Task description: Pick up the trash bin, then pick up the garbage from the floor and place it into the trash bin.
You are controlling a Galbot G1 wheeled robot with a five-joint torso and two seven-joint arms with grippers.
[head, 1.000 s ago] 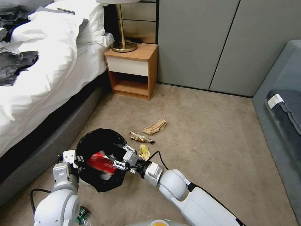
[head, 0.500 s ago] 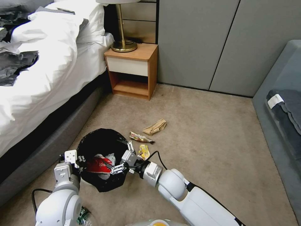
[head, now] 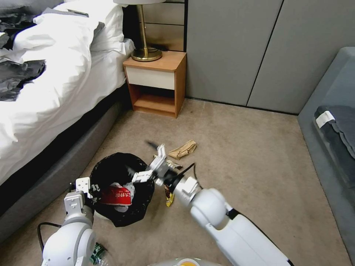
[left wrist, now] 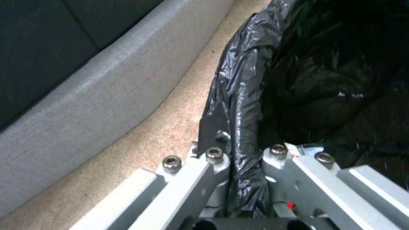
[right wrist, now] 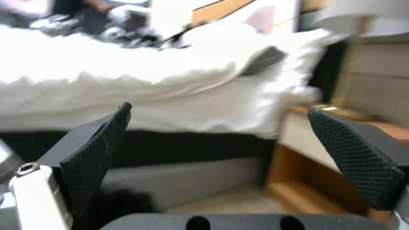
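one yellow wrapper [head: 169,197] half behind right arm [head: 207,207]

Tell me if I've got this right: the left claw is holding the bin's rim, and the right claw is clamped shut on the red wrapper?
Not quite. The left gripper does hold the trash bin by its rim, but the right gripper is open and empty, as the right wrist view shows. The red wrapper lies inside the bin.

Bed [head: 48,85] with white bedding along the left. Wooden nightstand [head: 157,83] beside it, bearing a brass lamp [head: 145,48]. Grey sofa [head: 332,144] at right.
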